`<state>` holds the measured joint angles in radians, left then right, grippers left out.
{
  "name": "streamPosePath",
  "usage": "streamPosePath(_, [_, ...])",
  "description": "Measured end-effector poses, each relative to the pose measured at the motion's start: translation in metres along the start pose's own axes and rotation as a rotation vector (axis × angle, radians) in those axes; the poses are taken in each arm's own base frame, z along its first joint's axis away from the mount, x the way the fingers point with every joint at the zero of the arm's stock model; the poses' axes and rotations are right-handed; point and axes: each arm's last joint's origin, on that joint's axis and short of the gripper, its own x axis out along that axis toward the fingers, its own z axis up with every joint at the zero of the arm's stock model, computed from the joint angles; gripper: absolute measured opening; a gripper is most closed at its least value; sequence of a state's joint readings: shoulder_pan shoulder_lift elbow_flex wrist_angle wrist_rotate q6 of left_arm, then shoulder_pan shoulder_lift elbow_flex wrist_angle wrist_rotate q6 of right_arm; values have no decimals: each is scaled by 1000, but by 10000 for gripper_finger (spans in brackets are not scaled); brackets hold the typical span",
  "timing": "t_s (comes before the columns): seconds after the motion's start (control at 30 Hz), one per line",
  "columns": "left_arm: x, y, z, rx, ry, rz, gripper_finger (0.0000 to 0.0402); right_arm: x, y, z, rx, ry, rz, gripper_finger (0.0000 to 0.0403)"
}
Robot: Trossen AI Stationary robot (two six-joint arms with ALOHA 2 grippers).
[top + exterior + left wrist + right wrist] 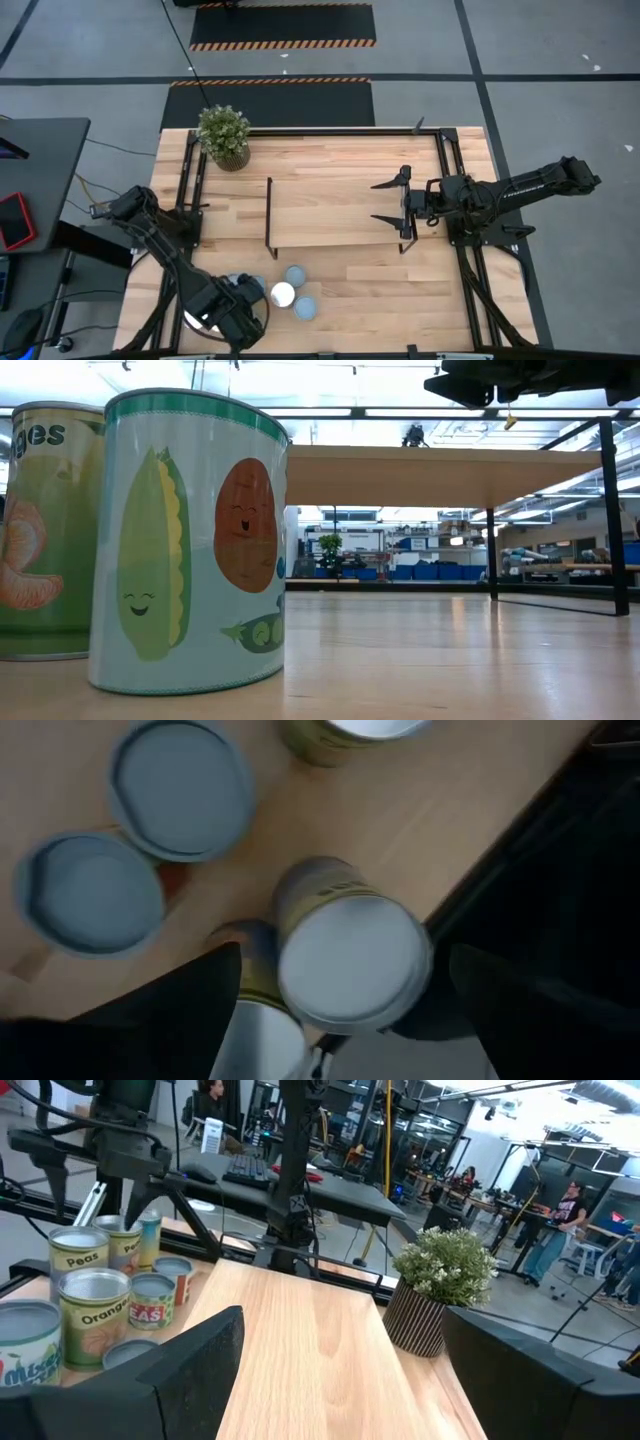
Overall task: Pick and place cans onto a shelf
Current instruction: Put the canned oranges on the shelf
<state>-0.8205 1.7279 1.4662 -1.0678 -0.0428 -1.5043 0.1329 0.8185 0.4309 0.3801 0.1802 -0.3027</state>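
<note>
A potted green plant (223, 136) in a ribbed dark pot stands near a far corner of the light-wood tabletop (340, 290). Black floor mats edged with orange-and-black hazard stripes (282, 26) lie beyond the table. A dark side desk (35, 170) carries a red-cased device (14, 222). In the workshop behind, a person (553, 1230) stands among benches.

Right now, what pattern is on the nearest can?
Pale mint can with cartoon corn, potato and peas; low view shows it best.
</note>
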Motion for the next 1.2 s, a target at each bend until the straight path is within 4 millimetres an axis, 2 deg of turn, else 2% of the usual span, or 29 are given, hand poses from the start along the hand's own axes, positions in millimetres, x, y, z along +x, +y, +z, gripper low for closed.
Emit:
streamPosePath(0.27, [2,6,31,54,-168,63,358,0,0,0,0,0,0,347])
streamPosePath(0.4, [11,6,46,147,-170,98,357,0,0,0,0,0,1,347])
streamPosePath(0.6, [29,3,50,370,-110,152,357,0,0,-1,3,3,1,347])
streamPosePath(0.83, [36,-4,52,416,-141,110,357,0,0,0,11,2,1,347])
streamPosePath(1.2, [63,-10,63,495,-160,147,357,0,0,0,10,0,1,347])
